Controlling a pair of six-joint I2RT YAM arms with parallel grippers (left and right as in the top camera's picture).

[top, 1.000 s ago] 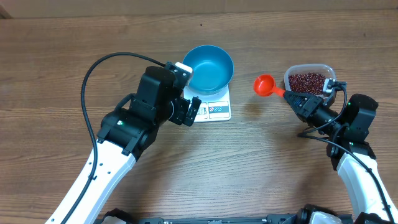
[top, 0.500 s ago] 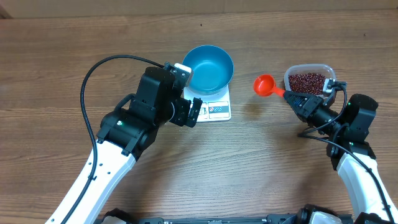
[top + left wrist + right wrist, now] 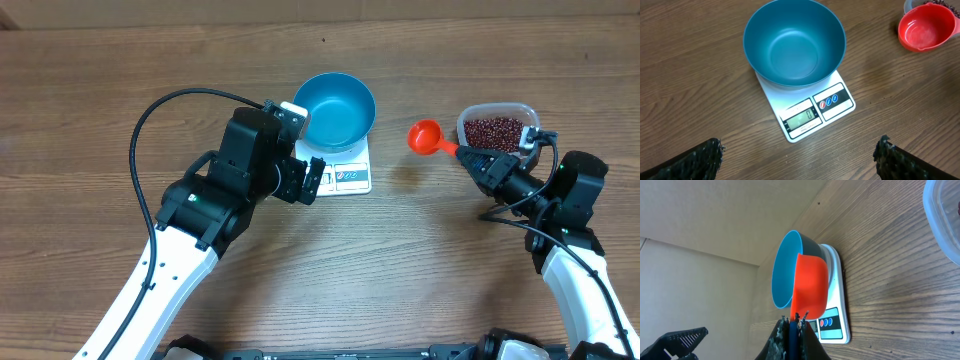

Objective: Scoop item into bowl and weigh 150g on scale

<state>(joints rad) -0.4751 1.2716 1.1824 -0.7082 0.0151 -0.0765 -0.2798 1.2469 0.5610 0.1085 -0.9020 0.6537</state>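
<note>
The empty blue bowl (image 3: 337, 108) stands on the white scale (image 3: 347, 179), whose display shows zero in the left wrist view. My left gripper (image 3: 305, 180) hovers wide open just in front of the scale's display edge, holding nothing; its fingertips (image 3: 705, 157) frame the scale (image 3: 810, 117) and bowl (image 3: 794, 42). My right gripper (image 3: 470, 157) is shut on the dark handle of an empty red scoop (image 3: 425, 137), which hangs between the scale and the tub of dark red beans (image 3: 495, 132). In the right wrist view the scoop (image 3: 811, 287) is in front of the bowl (image 3: 785, 270).
The beans lie in a clear plastic tub (image 3: 520, 112) at the right, close behind the right gripper. A black cable (image 3: 150, 120) loops from the left arm over the wooden table (image 3: 420, 260). The tub's rim (image 3: 940, 215) shows at the right wrist view's edge.
</note>
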